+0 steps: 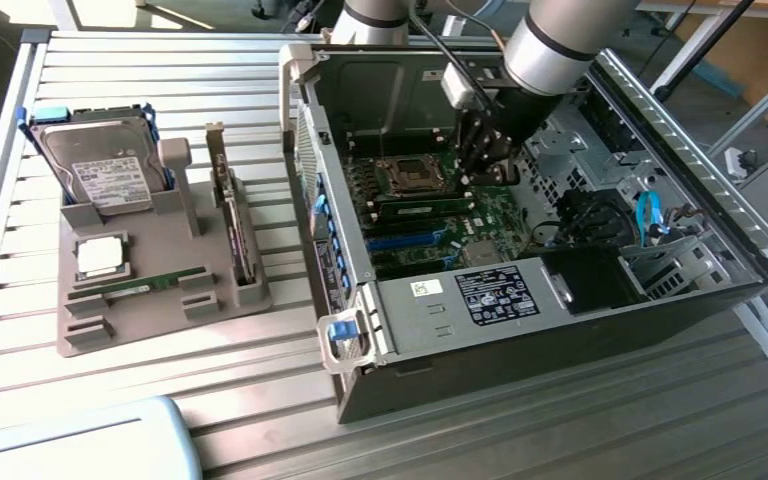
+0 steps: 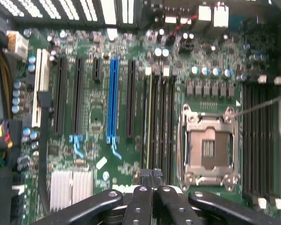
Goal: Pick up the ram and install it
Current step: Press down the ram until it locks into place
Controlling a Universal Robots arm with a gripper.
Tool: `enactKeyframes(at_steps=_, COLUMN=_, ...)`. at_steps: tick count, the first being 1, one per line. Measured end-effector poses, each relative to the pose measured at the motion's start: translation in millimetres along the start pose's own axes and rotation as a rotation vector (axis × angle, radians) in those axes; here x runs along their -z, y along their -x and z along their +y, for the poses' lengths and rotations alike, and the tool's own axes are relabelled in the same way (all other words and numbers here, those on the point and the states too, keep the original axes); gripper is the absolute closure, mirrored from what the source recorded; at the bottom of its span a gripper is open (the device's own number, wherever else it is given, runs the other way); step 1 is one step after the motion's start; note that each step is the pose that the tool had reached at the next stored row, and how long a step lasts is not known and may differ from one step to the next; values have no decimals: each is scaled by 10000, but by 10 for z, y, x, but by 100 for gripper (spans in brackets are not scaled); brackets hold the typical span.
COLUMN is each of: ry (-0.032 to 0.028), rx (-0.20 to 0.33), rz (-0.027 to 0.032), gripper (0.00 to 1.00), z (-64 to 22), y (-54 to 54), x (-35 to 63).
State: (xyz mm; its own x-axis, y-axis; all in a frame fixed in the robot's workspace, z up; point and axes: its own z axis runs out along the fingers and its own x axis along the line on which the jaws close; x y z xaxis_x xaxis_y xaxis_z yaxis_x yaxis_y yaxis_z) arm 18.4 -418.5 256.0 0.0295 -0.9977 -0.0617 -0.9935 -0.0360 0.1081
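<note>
Slatted metal is forming the counter [image 1: 157, 70] we are looking across, and sunlight is falling on its far corner. An open computer case [image 1: 398, 400] is lying on it towards the exterior view's right. A grey holder [image 1: 157, 240] is sitting well apart on the left, carrying a hard drive [image 1: 104, 165] and a second green stick [image 1: 137, 285]. We are seeing the arm reaching into the case, its pincer [image 1: 488, 176] hanging over the motherboard [image 2: 96, 112] near the processor socket [image 1: 411, 175]. The ram [image 1: 424, 208] is standing in a memory slot just beside that socket. In the wrist view, the pincer [image 2: 152, 176] is hovering at the end of the ram [image 2: 149, 117], its fingers [image 2: 140, 190] pressed together with nothing between them.
</note>
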Motion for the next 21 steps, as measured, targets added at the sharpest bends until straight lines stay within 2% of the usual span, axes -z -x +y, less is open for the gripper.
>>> enactKeyframes(at_steps=7, ry=-128, rx=8, rz=4, gripper=89, z=253, y=8, x=-29)
enactKeyframes(at_steps=9, ry=-153, rx=9, rz=4, gripper=89, z=364, y=11, x=-46)
enactKeyframes(at_steps=10, ry=-186, rx=12, rz=1, gripper=89, z=495, y=14, x=-71)
enactKeyframes(at_steps=15, ry=-242, rx=15, rz=2, gripper=89, z=722, y=20, x=-117)
enactKeyframes(at_steps=17, ry=-261, rx=17, rz=-3, gripper=89, z=794, y=22, x=-137)
enactKeyframes(at_steps=21, ry=-262, rx=19, rz=-44, gripper=89, z=793, y=18, x=-194)
